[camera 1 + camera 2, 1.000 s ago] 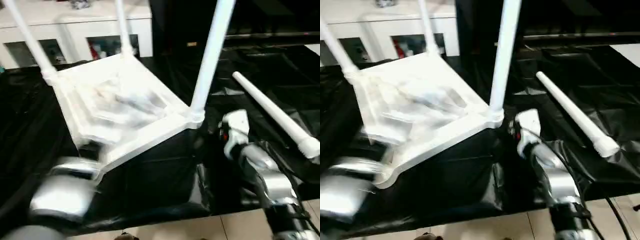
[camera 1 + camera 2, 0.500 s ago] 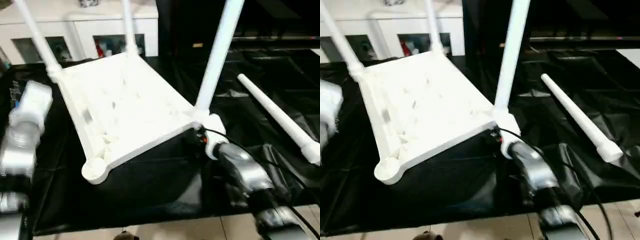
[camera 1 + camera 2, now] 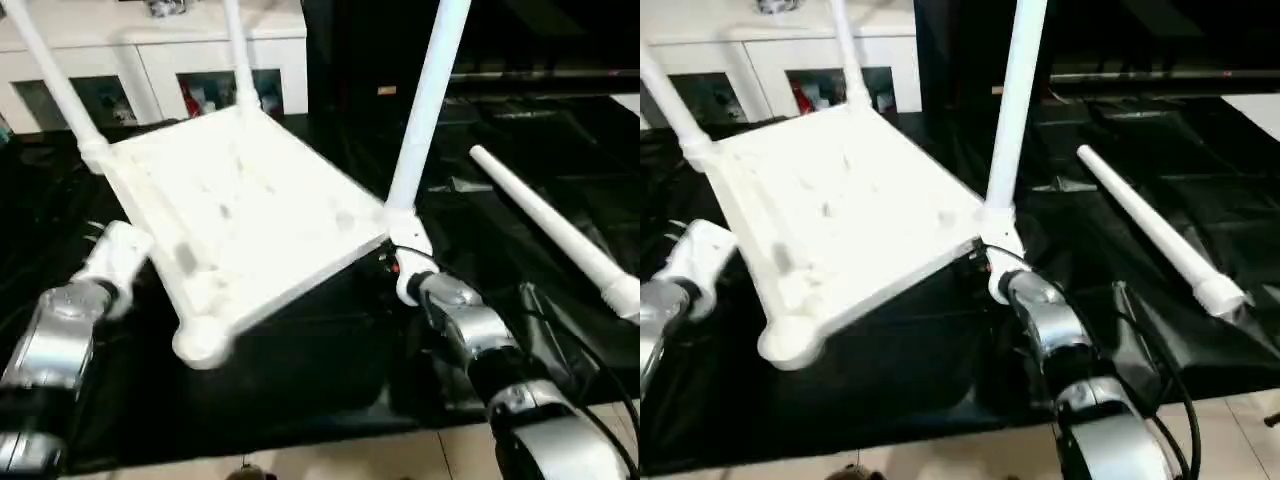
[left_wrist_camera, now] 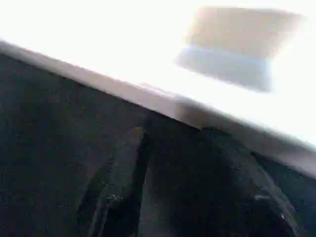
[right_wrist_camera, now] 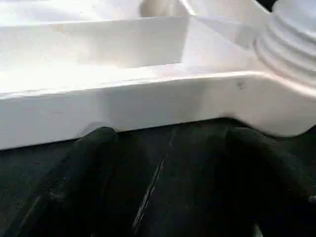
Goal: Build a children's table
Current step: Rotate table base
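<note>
The children's table lies upside down and tilted on the black cloth. Its white tabletop (image 3: 240, 215) has three legs standing up: one at the right corner (image 3: 425, 110), one at the back (image 3: 240, 60) and one at the left (image 3: 55, 85). The near corner socket (image 3: 200, 340) is empty. A loose leg (image 3: 550, 230) lies to the right. My left gripper (image 4: 180, 143) is open, its tips at the tabletop's left rim (image 4: 207, 111). My right gripper (image 5: 170, 148) is open just below the rim (image 5: 148, 106), beside the right corner's threaded leg base (image 5: 291, 44).
A white cabinet (image 3: 150, 60) stands behind the black-draped work table (image 3: 300, 380). The work table's front edge meets a tiled floor (image 3: 350, 462). A black cable (image 3: 590, 370) runs along my right forearm.
My left arm has swung from above the near corner, out to the left, then in to the tabletop's left rim. My right arm has closed in under the right corner. The view shifted slightly.
</note>
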